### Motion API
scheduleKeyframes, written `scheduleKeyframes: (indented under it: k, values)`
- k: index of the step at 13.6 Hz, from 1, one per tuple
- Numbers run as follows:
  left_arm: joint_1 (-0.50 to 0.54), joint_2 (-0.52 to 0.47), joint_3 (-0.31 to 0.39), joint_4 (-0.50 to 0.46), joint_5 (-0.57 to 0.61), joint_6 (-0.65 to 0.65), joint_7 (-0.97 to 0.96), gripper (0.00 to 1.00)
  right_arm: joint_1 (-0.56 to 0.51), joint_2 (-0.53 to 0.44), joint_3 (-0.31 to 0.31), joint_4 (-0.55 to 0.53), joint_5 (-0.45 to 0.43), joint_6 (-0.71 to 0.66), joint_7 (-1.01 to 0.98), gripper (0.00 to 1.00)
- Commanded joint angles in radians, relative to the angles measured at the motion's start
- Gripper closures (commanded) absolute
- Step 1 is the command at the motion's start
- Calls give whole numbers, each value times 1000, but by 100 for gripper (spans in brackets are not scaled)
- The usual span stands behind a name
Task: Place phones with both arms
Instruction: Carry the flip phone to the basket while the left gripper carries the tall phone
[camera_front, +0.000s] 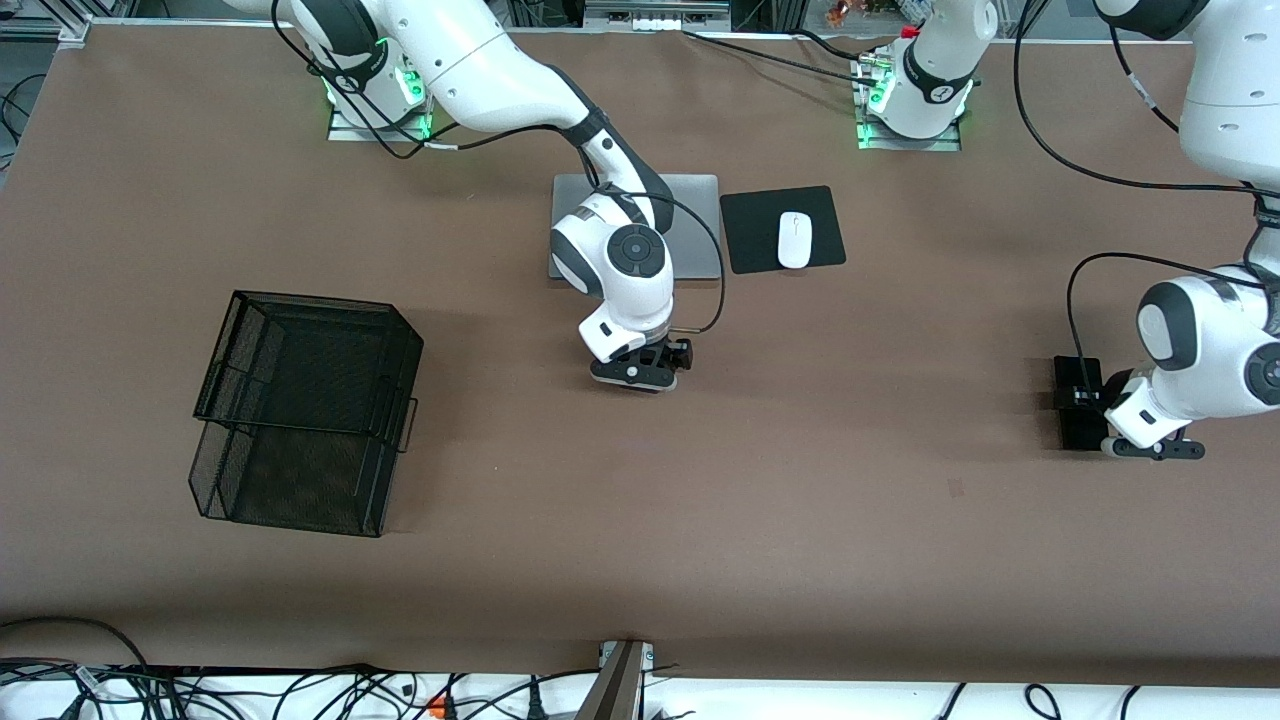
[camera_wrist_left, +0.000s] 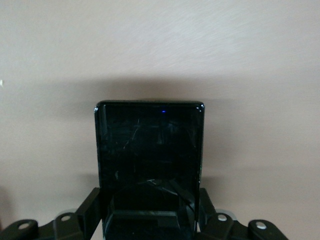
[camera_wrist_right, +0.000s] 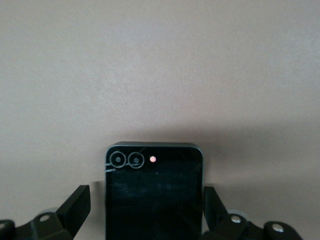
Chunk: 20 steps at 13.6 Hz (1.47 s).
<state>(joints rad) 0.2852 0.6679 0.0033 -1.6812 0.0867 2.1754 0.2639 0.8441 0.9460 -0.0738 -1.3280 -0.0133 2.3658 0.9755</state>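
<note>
The long slim black phone (camera_front: 1078, 425) is held just above the brown table at the left arm's end. My left gripper (camera_front: 1084, 397) is closed on it, and in the left wrist view (camera_wrist_left: 150, 200) its fingers (camera_wrist_left: 93, 205) press against both long sides of the phone (camera_wrist_left: 150, 145). My right gripper (camera_front: 672, 356) is low over the table's middle. In the right wrist view (camera_wrist_right: 146, 200) it is open, with its fingers (camera_wrist_right: 80, 200) standing apart from the sides of the small black phone (camera_wrist_right: 154, 190) with two round lenses. That phone is hidden in the front view. The lavender-white phone is out of view.
A black wire-mesh two-tier tray (camera_front: 305, 405) stands toward the right arm's end. A grey laptop (camera_front: 695, 215) lies shut near the bases, with a white mouse (camera_front: 795, 240) on a black pad (camera_front: 750, 230) beside it.
</note>
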Motion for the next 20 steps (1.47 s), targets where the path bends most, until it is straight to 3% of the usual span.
scheduleKeyframes:
  k: [1,2,4,5,6,8,10,14,17,20]
  values:
    - [-18,-27,-29,116,-18,-184,2,81,1,14,2,-17,-7,24,5,0]
    - [-30,-30,-41,156,-18,-245,-18,81,1,13,2,-17,-7,24,2,5]
    - [-70,-36,-54,234,-19,-374,-81,81,-5,1,0,-14,-8,15,-15,61]
    - [-102,-39,-55,274,-19,-434,-113,81,-8,-12,-1,-13,-8,1,-21,80]
    - [-136,-40,-54,316,-19,-487,-148,81,-16,-33,-3,-10,-8,-28,-21,89]
    - [-213,-40,-54,371,-19,-564,-202,81,-16,-91,-17,-8,-8,-101,-26,99]
    - [-267,-40,-58,374,-21,-575,-280,81,-23,-171,-27,-7,-4,-219,-73,100]
    - [-288,-27,-166,373,-118,-569,-287,81,-83,-349,-76,-33,7,-480,-252,100]
    - [-375,31,-216,371,-220,-530,-305,82,-103,-548,-171,-254,10,-490,-430,100]
    - [-525,76,-215,359,-237,-317,-498,84,-103,-723,-340,-485,10,-424,-656,100]
